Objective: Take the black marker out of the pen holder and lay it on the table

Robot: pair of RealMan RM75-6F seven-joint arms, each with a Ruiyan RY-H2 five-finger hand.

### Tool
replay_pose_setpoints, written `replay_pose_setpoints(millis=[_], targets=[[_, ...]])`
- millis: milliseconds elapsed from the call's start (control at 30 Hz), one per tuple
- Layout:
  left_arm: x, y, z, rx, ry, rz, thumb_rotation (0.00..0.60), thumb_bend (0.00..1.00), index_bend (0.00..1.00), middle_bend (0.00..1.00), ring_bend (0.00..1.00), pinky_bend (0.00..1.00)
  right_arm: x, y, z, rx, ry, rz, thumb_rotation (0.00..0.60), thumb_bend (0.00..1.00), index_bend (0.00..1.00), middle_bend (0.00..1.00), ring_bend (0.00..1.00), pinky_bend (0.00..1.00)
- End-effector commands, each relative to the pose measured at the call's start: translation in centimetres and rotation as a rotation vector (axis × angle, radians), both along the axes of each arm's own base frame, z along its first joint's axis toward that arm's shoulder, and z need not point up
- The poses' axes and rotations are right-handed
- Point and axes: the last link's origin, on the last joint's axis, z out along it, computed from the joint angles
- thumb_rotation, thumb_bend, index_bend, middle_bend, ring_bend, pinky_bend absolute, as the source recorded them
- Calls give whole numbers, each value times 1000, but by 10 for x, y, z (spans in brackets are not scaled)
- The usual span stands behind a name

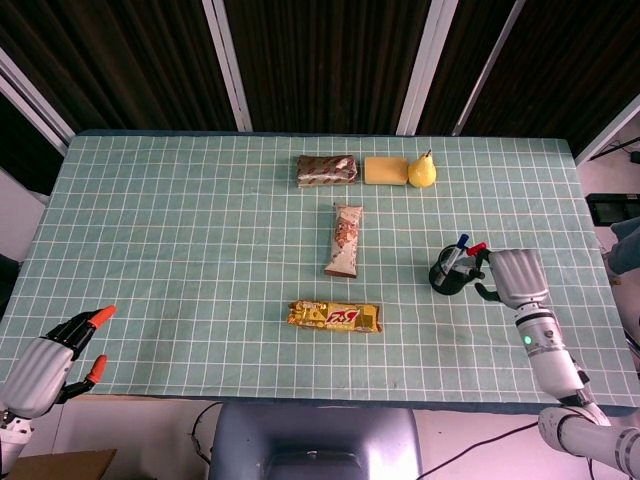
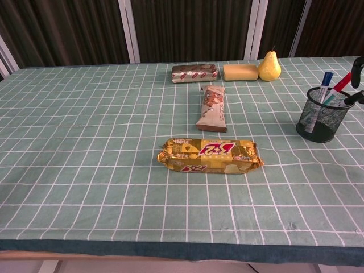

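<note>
— At the right of the frame, how far along are you?

— Barely begun, I judge. The black marker [image 2: 354, 98] is not yet out: it leans in the pen holder [image 2: 322, 115] at the right edge of the chest view, beside a blue pen [image 2: 325, 80] and a red pen [image 2: 343, 81]. My right hand [image 1: 508, 277] sits just beside the holder, dark fingers [image 1: 483, 269] curled toward its rim. Whether they have closed on the marker I cannot tell; the head view is too small there, and the chest view catches only a fingertip at its edge. Lifting it and laying it down are left.

— And your other hand?

— My left hand [image 1: 52, 357] hangs at the lower left corner, over the table, fingers spread, holding nothing.

— The surroundings?

— Dark slatted panels with pale uprights fill the top. Below them, the table [image 1: 180, 250] wears a green cloth gridded in white. Mid-frame lies a gold snack bar [image 1: 334, 317]; above it a pale wrapper [image 1: 344, 238]; along the far edge a brown packet [image 1: 327, 169], a yellow block [image 1: 385, 170] and a pear [image 1: 422, 170].
</note>
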Motion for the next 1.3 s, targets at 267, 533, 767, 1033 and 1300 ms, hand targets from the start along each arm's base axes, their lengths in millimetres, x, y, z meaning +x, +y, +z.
replay_pose_setpoints(millis=[267,533,767,1033,1300], targets=[[0,0,0,0,0,0,600,502,102,158,180,379,-1,-1,-2,-5,7,-6,600,454,620,1000,1000,1000],[0,0,0,0,-1,1,600,503,102,159,180,378,-3,-3,-3,-5,8,-12,600,456,621,1000,1000,1000],[0,0,0,0,-2,1,600,503,102,158,180,379,-3,-4,-5,-5,10,-13,600,476,624,1000,1000,1000],[-1,0,1,1,-3,2,600,502,102,158,180,378,-4,-4,-4,-6,9,-21,600,585,630,1000,1000,1000],[-1,0,0,1,-2,2,600,503,102,158,180,379,-6,-3,-3,-9,7,-29,600,604,631,1000,1000,1000]])
